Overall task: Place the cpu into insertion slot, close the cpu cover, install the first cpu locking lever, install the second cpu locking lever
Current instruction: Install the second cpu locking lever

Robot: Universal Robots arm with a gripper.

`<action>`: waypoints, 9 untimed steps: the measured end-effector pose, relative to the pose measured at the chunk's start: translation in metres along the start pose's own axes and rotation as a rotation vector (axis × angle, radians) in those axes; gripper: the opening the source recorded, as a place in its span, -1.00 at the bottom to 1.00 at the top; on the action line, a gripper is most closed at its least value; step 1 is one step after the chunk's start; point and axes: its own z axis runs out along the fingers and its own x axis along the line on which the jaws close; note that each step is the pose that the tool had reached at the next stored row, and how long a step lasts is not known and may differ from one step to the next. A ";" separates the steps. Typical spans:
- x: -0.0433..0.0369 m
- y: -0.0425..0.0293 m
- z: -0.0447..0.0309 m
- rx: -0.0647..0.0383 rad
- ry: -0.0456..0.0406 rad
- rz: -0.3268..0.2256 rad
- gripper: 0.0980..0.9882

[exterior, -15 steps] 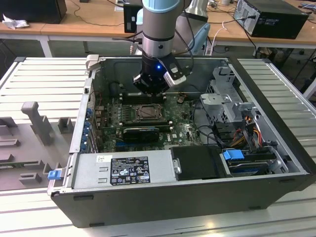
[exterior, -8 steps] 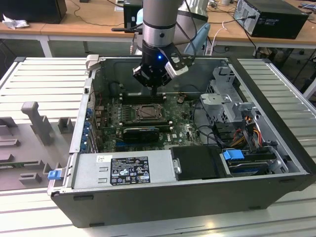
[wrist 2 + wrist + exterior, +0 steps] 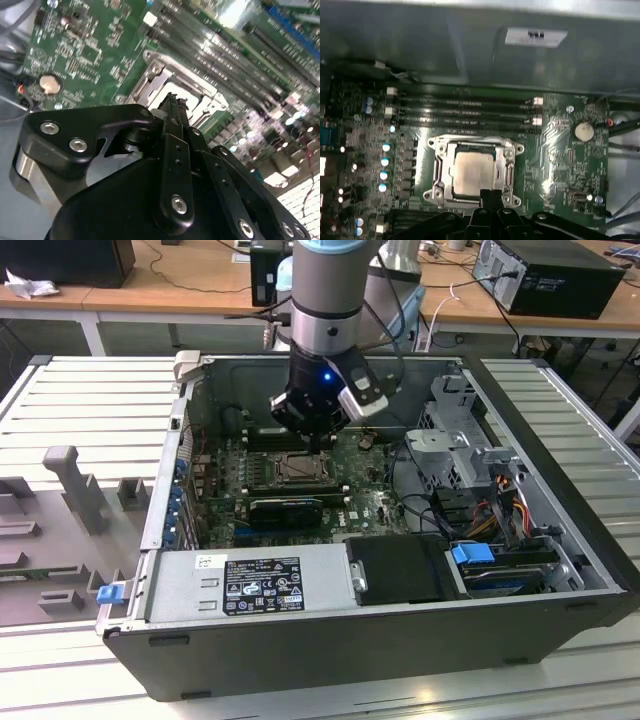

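In the first wrist view the cpu (image 3: 471,172) lies flat in the insertion slot (image 3: 433,145), its pale face showing through the square cut-out of the cpu cover (image 3: 509,172), which lies down over it. My gripper (image 3: 491,196) is shut, its black fingertips pressed together at one edge of the socket with nothing seen between them. The second wrist view shows the same fingertips (image 3: 172,102) right at the silvery cover frame (image 3: 165,75). In the exterior view my gripper (image 3: 319,443) hangs just above the socket (image 3: 298,469) inside the open computer case.
Long memory slots (image 3: 465,112) run beside the socket, and a coin battery (image 3: 583,131) sits on the green board. A black finned block (image 3: 287,508), a power supply (image 3: 250,582) and a metal drive cage (image 3: 462,445) crowd the case, with its walls (image 3: 165,490) around them.
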 end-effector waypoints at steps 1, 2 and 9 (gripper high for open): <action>0.0005 -0.0073 0.0010 -0.016 -0.0008 0.000 -0.98; 0.0007 -0.0125 0.0015 -0.030 -0.0013 0.000 -0.98; 0.0022 -0.0247 0.0018 -0.034 -0.0017 0.000 -0.98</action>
